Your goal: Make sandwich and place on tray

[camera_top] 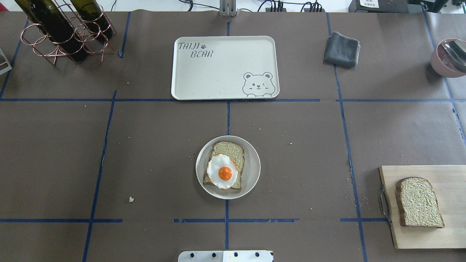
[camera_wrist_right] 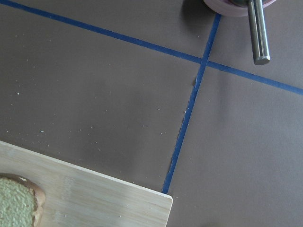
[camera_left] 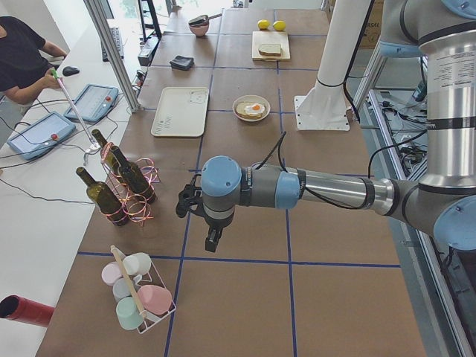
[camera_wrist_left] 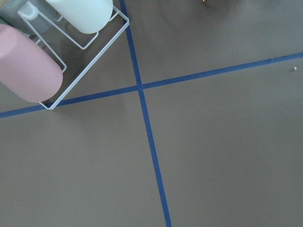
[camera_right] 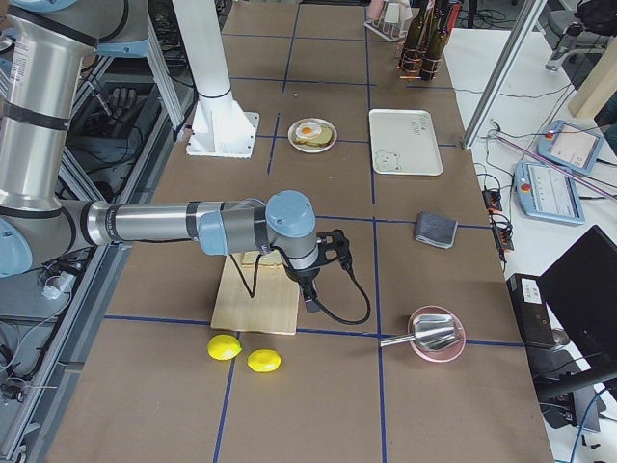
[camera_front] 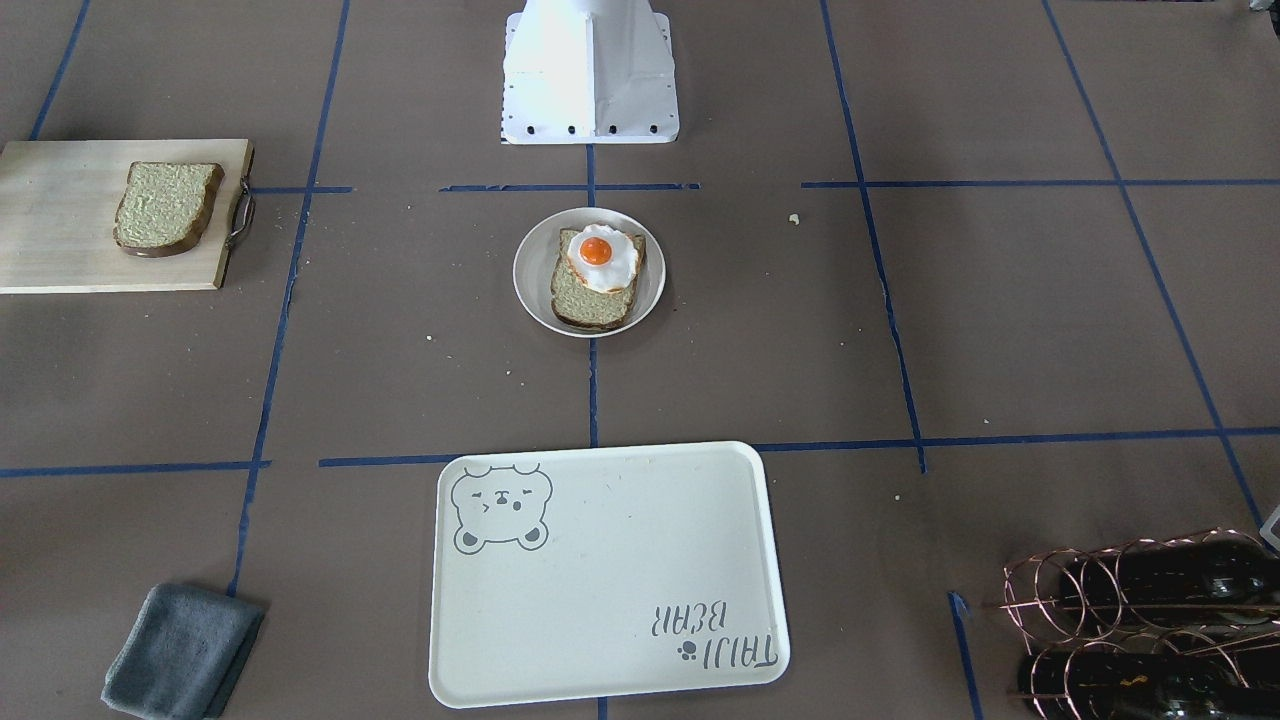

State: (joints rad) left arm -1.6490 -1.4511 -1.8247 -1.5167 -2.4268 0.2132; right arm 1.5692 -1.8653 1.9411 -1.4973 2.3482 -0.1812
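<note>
One bread slice (camera_top: 233, 151) lies on a small round white plate (camera_top: 252, 171) at the table's middle, with the fried egg (camera_top: 222, 171) on top. The second bread slice (camera_top: 418, 202) lies on the wooden cutting board (camera_top: 447, 233) at the right; its edge shows in the right wrist view (camera_wrist_right: 16, 203). The cream bear tray (camera_top: 218, 69) is at the far middle with nothing on it. My left gripper (camera_left: 212, 242) hangs over bare table far left, near the cup rack. My right gripper (camera_right: 308, 304) hangs by the board's outer end. Both are open.
A copper rack with wine bottles (camera_top: 62, 32) stands far left. A grey cloth (camera_top: 341, 50) and a pink bowl with a spoon (camera_top: 449, 58) are far right. Two lemons (camera_right: 246, 354) lie to the right of the board. A cup rack (camera_left: 137, 297) stands at the left end.
</note>
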